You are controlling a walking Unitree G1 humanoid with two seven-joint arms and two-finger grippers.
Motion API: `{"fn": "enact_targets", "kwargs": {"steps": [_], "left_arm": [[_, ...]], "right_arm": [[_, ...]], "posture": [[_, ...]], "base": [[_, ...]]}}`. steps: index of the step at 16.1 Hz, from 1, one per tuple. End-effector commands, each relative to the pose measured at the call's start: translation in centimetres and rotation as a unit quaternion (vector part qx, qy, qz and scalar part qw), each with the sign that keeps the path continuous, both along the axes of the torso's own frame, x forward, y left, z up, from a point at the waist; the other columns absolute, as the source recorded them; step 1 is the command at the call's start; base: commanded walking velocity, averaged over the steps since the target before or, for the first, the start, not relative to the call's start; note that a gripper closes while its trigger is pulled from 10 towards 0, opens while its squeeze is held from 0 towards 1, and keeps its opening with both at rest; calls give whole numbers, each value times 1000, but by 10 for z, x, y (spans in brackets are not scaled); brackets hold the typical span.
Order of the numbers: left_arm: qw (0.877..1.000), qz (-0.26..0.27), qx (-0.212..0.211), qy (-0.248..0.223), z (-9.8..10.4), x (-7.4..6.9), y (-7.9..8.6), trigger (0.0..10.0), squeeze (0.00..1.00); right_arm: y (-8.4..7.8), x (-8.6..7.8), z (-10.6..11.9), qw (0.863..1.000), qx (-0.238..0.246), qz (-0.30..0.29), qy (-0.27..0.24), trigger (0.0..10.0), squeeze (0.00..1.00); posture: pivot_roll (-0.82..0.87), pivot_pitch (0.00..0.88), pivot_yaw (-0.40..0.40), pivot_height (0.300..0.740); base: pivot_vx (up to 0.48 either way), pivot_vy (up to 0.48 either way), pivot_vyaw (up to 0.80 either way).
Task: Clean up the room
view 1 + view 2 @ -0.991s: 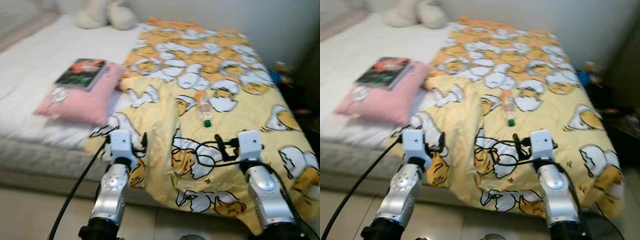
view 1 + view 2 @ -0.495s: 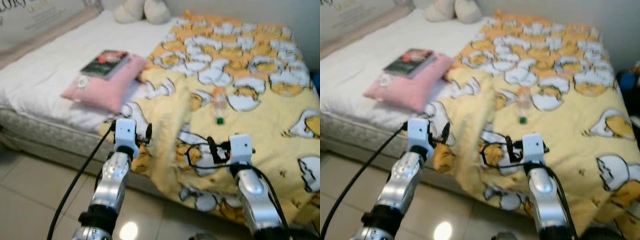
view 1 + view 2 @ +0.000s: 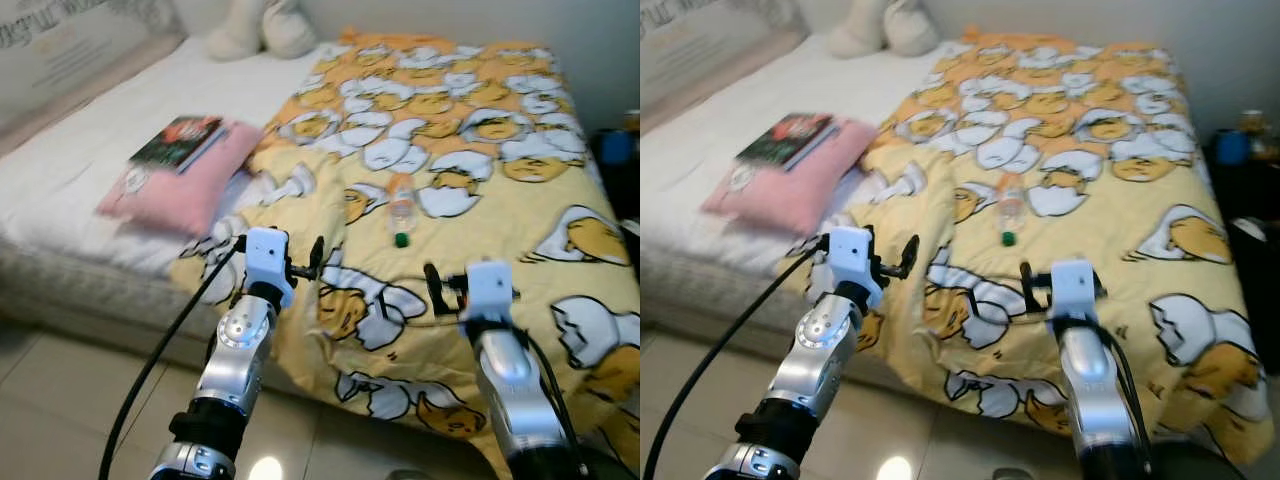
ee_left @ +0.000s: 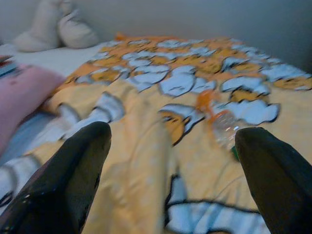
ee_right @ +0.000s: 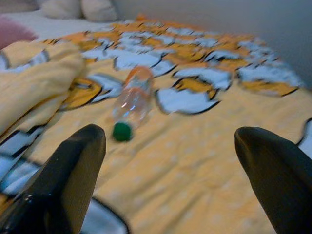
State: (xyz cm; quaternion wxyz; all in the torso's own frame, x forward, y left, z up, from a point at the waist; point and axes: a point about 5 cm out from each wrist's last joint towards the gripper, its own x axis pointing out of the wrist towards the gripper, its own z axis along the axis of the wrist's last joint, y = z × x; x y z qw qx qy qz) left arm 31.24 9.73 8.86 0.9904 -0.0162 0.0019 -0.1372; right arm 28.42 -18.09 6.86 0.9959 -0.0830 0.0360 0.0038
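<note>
Yellow egg-print blanket (image 3: 470,130) covered the bed, where a plastic bottle (image 3: 401,209) lay, green cap toward the robot. It lay just beyond the right gripper (image 5: 168,161), the nearer one; both it and the left gripper (image 4: 173,170) gaped wide, holding nothing.

A soft cream stuffed toy (image 3: 252,27) is sitting at the far end of the white bed (image 3: 90,180). A pale tiled floor (image 3: 60,400) is showing below.

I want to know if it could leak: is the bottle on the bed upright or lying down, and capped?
Lying on its side on the yellow blanket; the bottle has its green cap on.
</note>
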Motion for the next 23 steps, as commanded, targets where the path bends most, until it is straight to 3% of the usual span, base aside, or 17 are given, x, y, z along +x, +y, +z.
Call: {"fn": "enact_targets", "kwargs": {"steps": [1,9,11,13,15,20,23], "left_arm": [[1000,2,-1,-15,8,4,2,10000,0],[1000,16,-6,-24,12,7,7,10000,0],[999,17,-4,-30,15,7,8,10000,0],[999,20,-1,-32,16,7,10,10000,0],[999,29,17,-36,24,14,24,10000,0],[999,18,37,-36,32,13,41,10000,0],[998,3,48,-31,32,8,40,10000,0]], "right_arm": [[1,3,4,1000,0,-1,-8,10000,0],[6,26,30,999,-3,16,-44,10000,0],[13,47,54,997,8,27,-75,10000,0],[18,58,65,996,12,35,-85,10000,0],[29,81,81,995,8,45,-83,10000,0],[18,85,52,1000,17,-19,-12,10000,0],[14,87,52,999,4,-50,-12,10000,0]], "posture": [[-265,0,89,736],[-254,0,77,736],[-246,0,86,736],[-235,0,84,736],[-189,0,78,736],[-149,27,104,736],[-142,53,114,736]], "base": [[480,0,0],[480,0,0],[480,0,0],[480,0,0],[0,0,0],[0,0,0],[0,0,0]]}}
